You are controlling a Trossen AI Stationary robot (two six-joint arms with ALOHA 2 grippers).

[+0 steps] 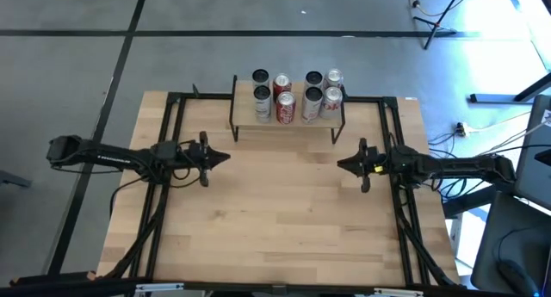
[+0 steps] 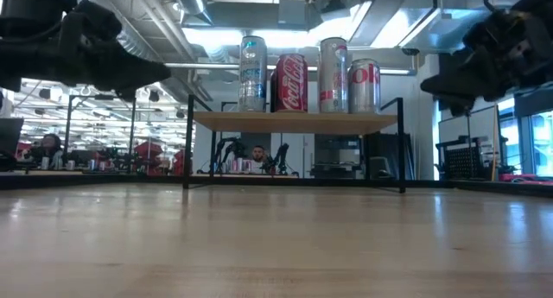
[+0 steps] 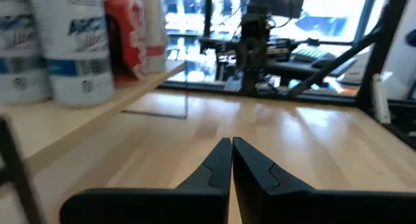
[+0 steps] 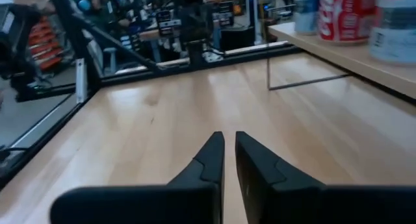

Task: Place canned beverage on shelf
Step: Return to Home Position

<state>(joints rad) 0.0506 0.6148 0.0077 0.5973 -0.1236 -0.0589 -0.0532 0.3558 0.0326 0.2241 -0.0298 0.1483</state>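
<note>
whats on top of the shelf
Eight soda cans stand on the shelf in two rows of four; in the low view the front row covers the back one.

Coca-Cola script on the red can point(image 2: 289, 82); letters "oke" on the silver can point(image 2: 365, 84) at the right end

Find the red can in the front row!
The red Coca-Cola can, second from the left in the low view on the shelf; the other cans in that row are silver.
</note>
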